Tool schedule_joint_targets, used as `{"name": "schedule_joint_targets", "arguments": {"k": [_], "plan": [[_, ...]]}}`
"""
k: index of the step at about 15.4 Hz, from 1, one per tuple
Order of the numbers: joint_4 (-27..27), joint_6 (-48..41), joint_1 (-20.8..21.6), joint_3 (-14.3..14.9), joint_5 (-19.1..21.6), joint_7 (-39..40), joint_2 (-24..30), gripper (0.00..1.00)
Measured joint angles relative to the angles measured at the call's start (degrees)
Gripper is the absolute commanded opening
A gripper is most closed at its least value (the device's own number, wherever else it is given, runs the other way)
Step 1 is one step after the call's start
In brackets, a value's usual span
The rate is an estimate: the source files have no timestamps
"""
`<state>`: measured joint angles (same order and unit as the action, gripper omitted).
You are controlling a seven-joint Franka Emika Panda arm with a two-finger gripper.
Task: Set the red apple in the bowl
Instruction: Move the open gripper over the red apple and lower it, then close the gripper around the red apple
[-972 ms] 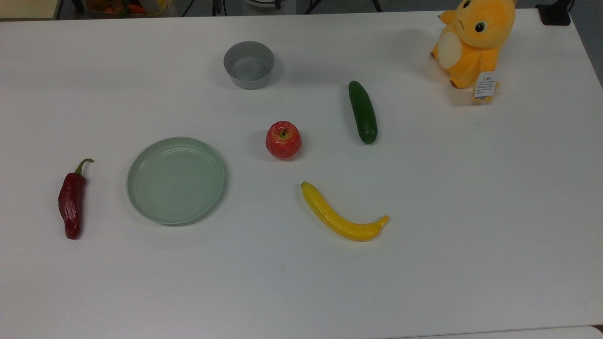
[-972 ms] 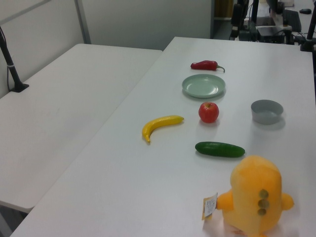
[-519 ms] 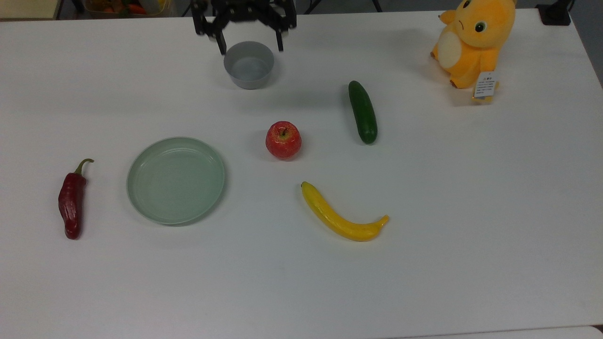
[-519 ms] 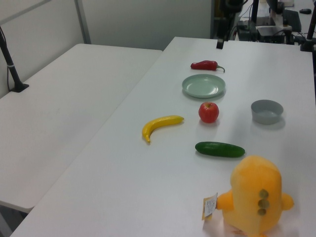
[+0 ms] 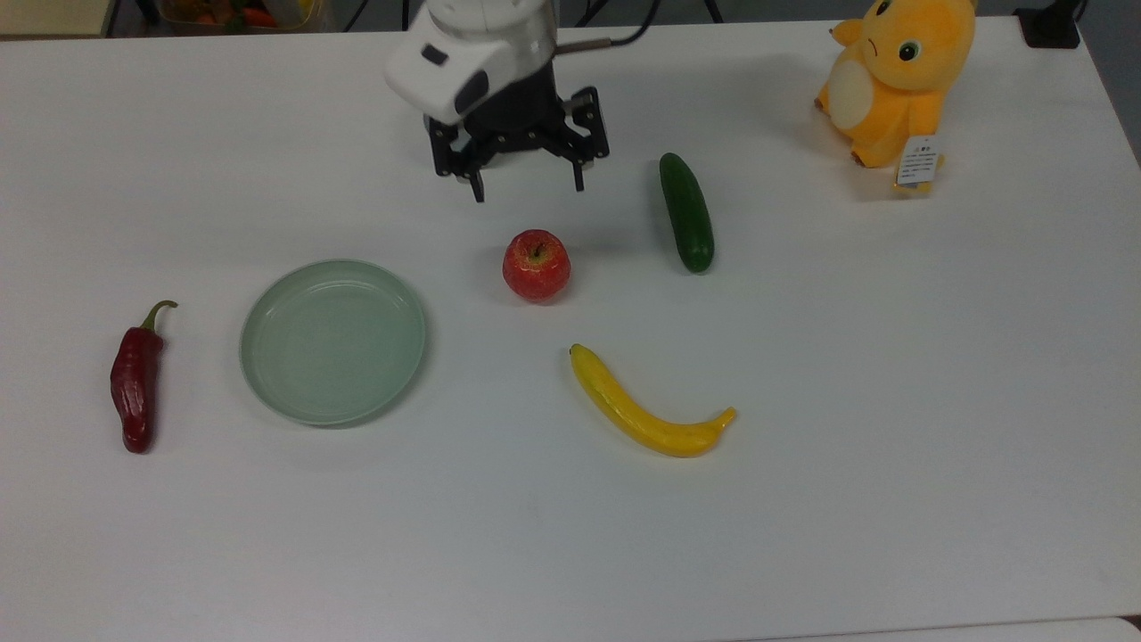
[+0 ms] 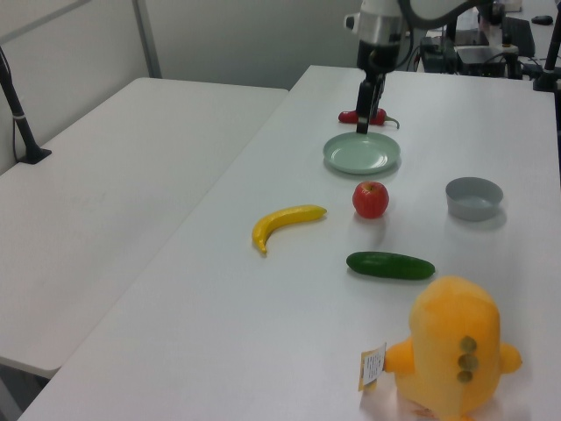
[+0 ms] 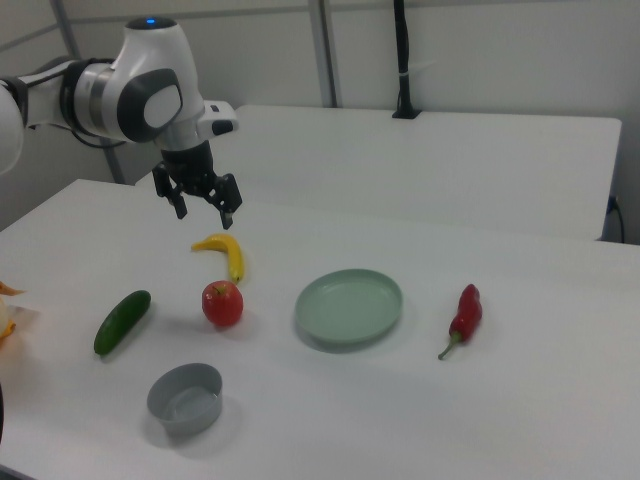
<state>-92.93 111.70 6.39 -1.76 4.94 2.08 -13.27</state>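
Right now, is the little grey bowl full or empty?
Empty. The right view looks into the bowl and shows only its bare grey bottom; the red apple sits outside.

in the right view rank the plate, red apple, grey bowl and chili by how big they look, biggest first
1. pale green plate
2. bowl, though it sits nearest the camera
3 and 4. chili pepper and red apple: too alike to rank

Glossy red apple point(image 5: 536, 265); matt grey bowl point(image 7: 185, 398); smooth matt white table point(image 5: 891, 357); fuzzy cloth plush toy point(image 5: 891, 76); waxy-looking banana point(image 5: 646, 408).
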Motion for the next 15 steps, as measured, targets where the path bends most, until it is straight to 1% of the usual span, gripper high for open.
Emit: {"name": "schedule_joint_targets", "arguments": {"k": [4, 6, 9, 15], "plan": [[-0.3, 0.1, 0.0, -0.7, -0.9, 0.9, -2.1, 1.00], [-0.9, 0.1, 0.0, -1.1, -2.7, 1.1, -3.1, 1.00], [-3.2, 0.5, 0.0, -2.0, -6.7, 1.8, -4.4, 1.00], [-7.5, 8.1, 0.0, -2.3, -9.0, 3.4, -6.2, 1.00]]}}
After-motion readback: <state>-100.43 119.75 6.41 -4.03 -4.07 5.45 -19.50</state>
